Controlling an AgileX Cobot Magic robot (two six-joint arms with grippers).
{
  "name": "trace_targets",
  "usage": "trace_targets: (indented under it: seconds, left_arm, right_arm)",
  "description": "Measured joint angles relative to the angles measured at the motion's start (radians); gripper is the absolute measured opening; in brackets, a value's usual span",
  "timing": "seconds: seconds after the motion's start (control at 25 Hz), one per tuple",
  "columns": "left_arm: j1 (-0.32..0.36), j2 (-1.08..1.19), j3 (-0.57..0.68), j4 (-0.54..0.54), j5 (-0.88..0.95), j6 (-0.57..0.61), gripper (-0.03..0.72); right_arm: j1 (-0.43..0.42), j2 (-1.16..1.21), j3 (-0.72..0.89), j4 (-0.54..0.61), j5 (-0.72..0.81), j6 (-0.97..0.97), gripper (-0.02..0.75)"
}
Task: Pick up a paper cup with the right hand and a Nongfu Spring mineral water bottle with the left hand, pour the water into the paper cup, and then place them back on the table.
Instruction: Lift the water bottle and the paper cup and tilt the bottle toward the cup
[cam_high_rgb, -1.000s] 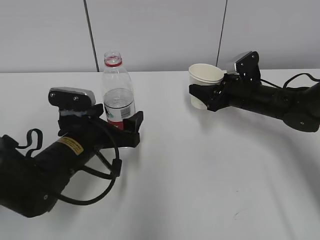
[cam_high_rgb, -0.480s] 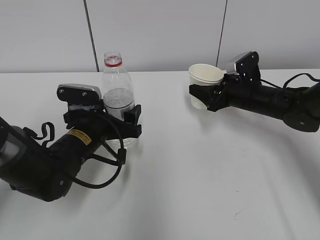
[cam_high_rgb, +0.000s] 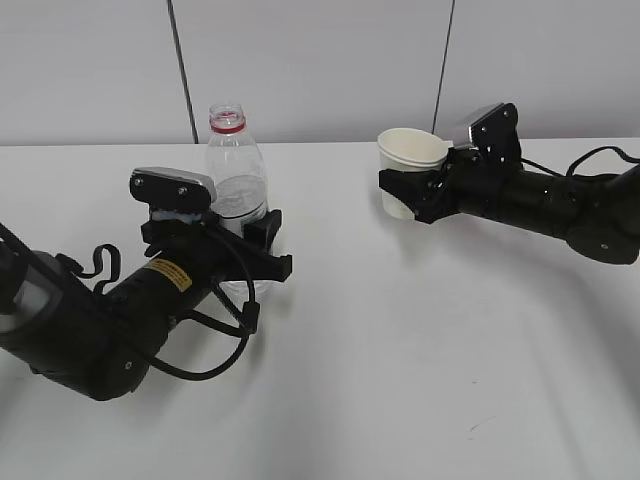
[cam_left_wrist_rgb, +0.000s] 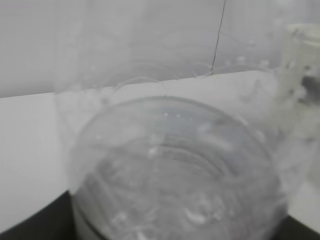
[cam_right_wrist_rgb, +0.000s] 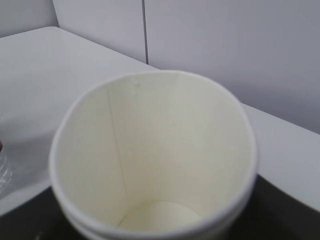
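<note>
The Nongfu Spring bottle (cam_high_rgb: 237, 165), clear with a red neck ring, stands upright on the white table (cam_high_rgb: 420, 340). It is about half full of water (cam_high_rgb: 240, 197). My left gripper (cam_high_rgb: 245, 262) has its jaws on either side of the bottle's lower half, hiding the label. One black finger (cam_high_rgb: 276, 250) lies just off the bottle's right side. The bottle fills the left wrist view (cam_left_wrist_rgb: 175, 175). My right gripper (cam_high_rgb: 408, 195) is shut on the cream paper cup (cam_high_rgb: 410, 160) at the back right. The cup is upright and empty in the right wrist view (cam_right_wrist_rgb: 155, 150).
A small dark scratch (cam_high_rgb: 472, 428) marks the table at the front right. A grey panelled wall (cam_high_rgb: 320, 60) runs behind the table's far edge. Cables loop from both arms.
My left arm has slid forward and to the right, bringing its jaws further around the bottle. The bottle, the cup and the right arm have not moved.
</note>
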Motion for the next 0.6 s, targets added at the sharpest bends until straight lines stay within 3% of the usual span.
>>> trace_targets:
  seconds: [0.36, 0.6]
  left_arm:
    - [0.050, -0.001, 0.000, 0.083, 0.001, 0.000, 0.365]
    - [0.209, -0.014, -0.025, 0.269, 0.037, 0.000, 0.365]
  right_arm:
    - [0.000, 0.000, 0.000, -0.059, -0.009, 0.030, 0.482]
    - [0.002, 0.000, 0.000, -0.120, -0.068, 0.087, 0.482]
